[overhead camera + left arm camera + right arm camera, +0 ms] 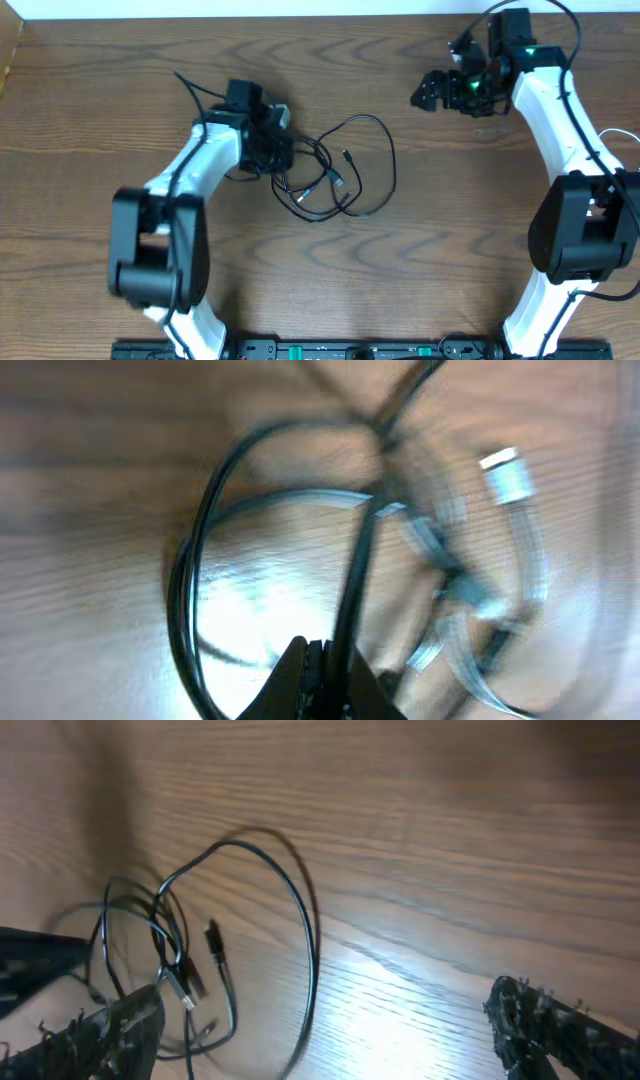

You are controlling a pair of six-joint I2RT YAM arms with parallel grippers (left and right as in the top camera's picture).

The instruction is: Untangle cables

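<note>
My left jaws [272,150] sit at the left edge of the loose tangle of thin black cables [335,175]. The tangle lies on the brown wood-grain surface [120,80] near the middle, on the left arm's side. On the left wrist camera the left jaws [320,680] are drawn together into a narrow wedge. A black strand [365,540] rises from just beside the tips, but the blur stops me saying whether it is pinched. From there the tangle spreads toward the right arm and ends in one big open loop [388,150]. My right jaws [440,92] hang well apart from it, up and to the right. On their own camera the right jaws [322,1000] are spread wide and hold nothing, and that loop is the part nearest them. I judge the right arm must come in to the loop while the left anchors the other end.
</note>
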